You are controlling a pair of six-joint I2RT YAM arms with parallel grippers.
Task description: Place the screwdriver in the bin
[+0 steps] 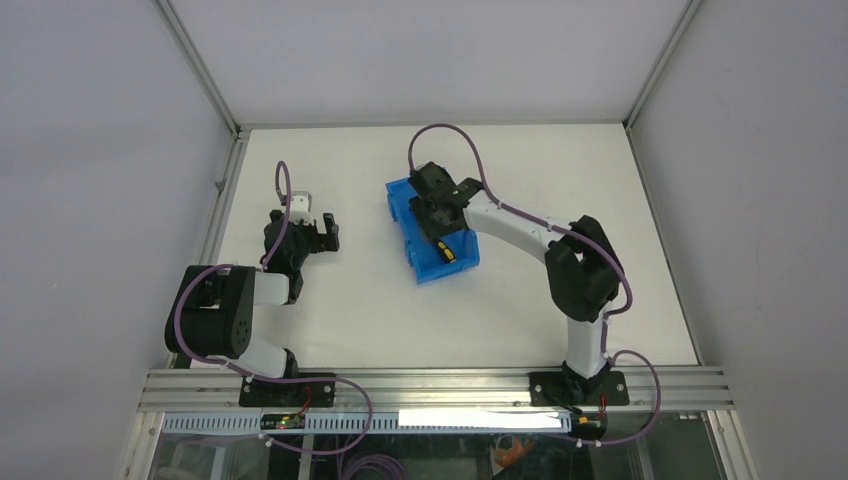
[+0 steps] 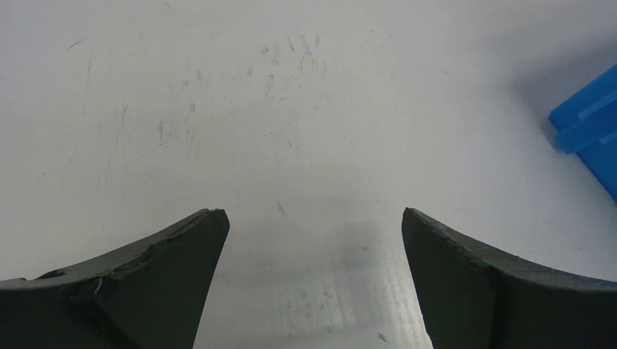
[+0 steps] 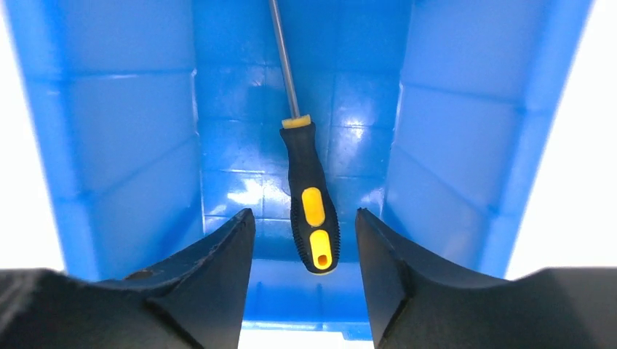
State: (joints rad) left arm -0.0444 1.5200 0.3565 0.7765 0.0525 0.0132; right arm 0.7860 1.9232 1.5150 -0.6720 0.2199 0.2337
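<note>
The blue bin [image 1: 402,205] stands on the white table near the centre. The screwdriver [image 3: 311,218], black handle with yellow inserts, lies on the bin's floor [image 3: 240,109], its thin shaft pointing away from the camera. Its handle also shows in the top view [image 1: 446,252] at the bin's near end. My right gripper [image 3: 305,222] is open above the bin, its fingers either side of the handle and apart from it. In the top view the right gripper [image 1: 437,203] hovers over the bin. My left gripper [image 2: 314,218] is open and empty over bare table, and sits left of the bin in the top view [image 1: 328,232].
A corner of the blue bin [image 2: 591,131] shows at the right edge of the left wrist view. The table [image 1: 330,310] is walled by grey panels on three sides, with an aluminium rail [image 1: 430,385] along its near edge.
</note>
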